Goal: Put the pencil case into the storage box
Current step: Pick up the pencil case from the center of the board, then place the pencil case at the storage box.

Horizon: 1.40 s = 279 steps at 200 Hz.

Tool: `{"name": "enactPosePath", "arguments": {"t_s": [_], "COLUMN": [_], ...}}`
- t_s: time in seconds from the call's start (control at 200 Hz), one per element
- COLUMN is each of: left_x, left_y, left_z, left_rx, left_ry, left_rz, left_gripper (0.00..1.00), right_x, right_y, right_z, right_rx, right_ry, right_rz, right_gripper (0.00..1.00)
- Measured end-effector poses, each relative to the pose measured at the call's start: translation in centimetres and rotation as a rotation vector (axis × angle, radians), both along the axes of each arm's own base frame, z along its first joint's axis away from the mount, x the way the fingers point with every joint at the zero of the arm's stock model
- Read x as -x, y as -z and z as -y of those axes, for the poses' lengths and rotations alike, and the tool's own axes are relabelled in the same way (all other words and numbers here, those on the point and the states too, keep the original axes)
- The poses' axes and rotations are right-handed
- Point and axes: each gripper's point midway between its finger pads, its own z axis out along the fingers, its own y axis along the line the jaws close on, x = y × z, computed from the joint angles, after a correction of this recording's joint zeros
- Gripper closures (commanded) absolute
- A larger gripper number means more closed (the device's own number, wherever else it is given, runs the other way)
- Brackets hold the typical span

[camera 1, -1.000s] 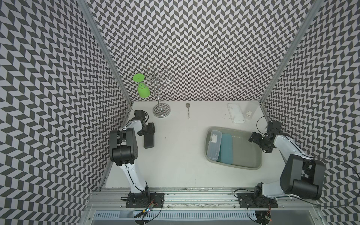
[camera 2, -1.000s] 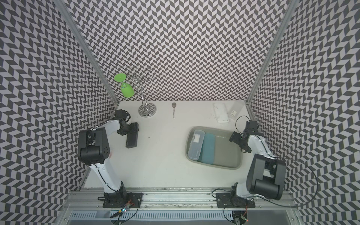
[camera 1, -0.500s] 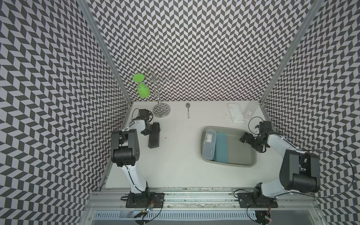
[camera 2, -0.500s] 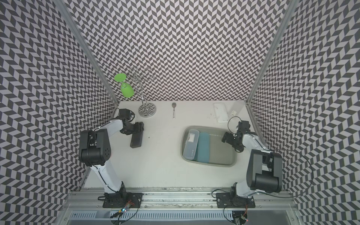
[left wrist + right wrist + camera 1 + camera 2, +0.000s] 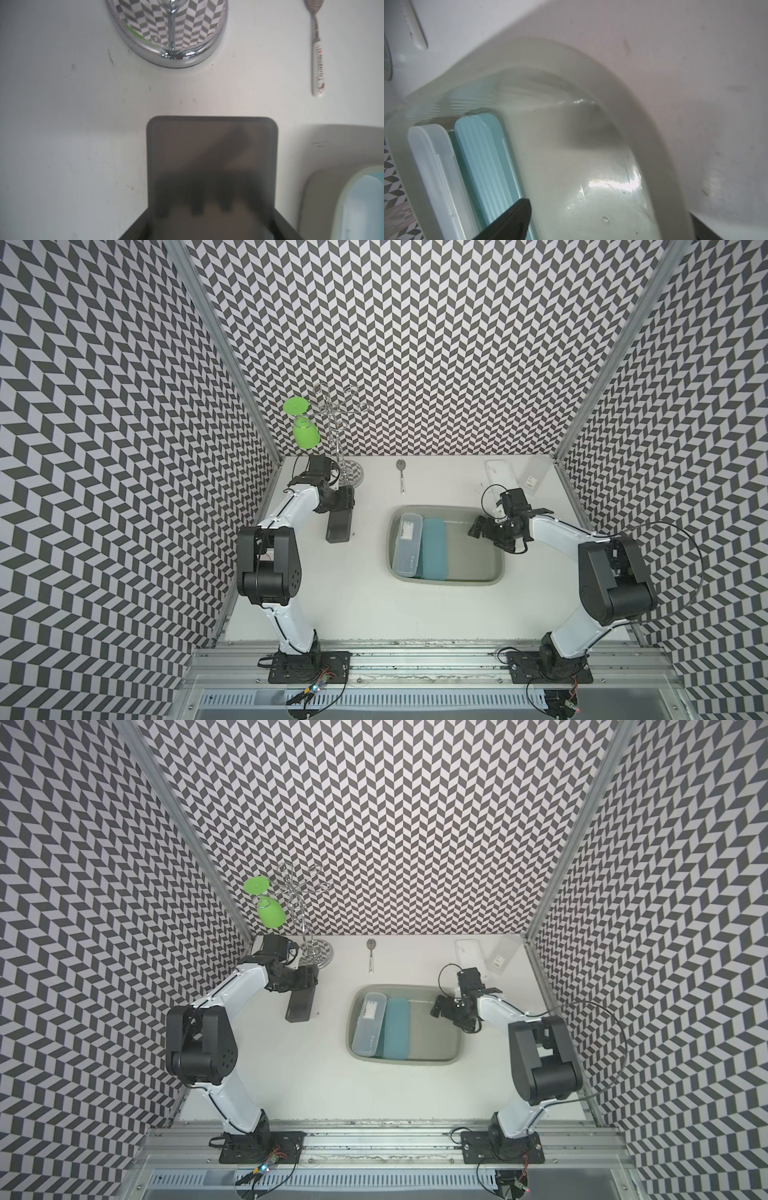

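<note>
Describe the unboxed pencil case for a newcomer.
Find the chrome wire stand, far-left on the white table. Beside its base, the left tool holds a flat dark-grey translucent plastic pencil case. Only dark one; the frosted case and teal case lie in the grey-olive tub.

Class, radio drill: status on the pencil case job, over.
Left hand shut on dark pencil case, left of storage box. Right hand open at box's right end. White case, teal case fill box's left half; rest bare.
</note>
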Motion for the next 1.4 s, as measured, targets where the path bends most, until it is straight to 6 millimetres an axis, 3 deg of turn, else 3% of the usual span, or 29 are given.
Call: {"name": "enactPosePath", "arguments": {"t_s": [0.2,0.436,0.736,0.901,1.117,1.217,1.397], "left_x": [1.1,3.6,5.1,7.0,9.8,10.4,10.4], "left_y": [-1.7,-1.7,-4.3,-3.3,-0.6,0.9,4.5], "left_z": [5.1,10.8,17.1,20.4,23.2,24.3,25.3], "left_rx": [0.027,0.052,0.085,0.08,0.046,0.025,-0.003], "left_ry": [0.061,0.114,0.145,0.157,0.146,0.135,0.108], "left_rz": [0.003,-0.044,-0.015,-0.045,-0.096,-0.11,-0.153], "left_gripper": [0.31,0.31,0.31,0.31,0.31,0.31,0.31], "right_x": [-0.7,0.0,1.5,1.4,1.1,1.5,2.2], "right_y": [-0.6,-0.8,-0.9,-1.8,-5.2,-4.9,-3.8], "right_z": [-3.0,-5.7,-8.8,-7.8,-3.4,-1.8,-1.5], "right_rx": [-0.048,-0.12,-0.195,-0.146,-0.147,-0.14,-0.134], "right_ry": [-0.041,-0.078,-0.135,-0.165,-0.085,-0.052,-0.053], "right_rz": [0.017,0.015,0.003,0.041,0.163,0.164,0.139], "right_gripper": [0.0,0.0,0.0,0.0,0.01,0.0,0.0]}}
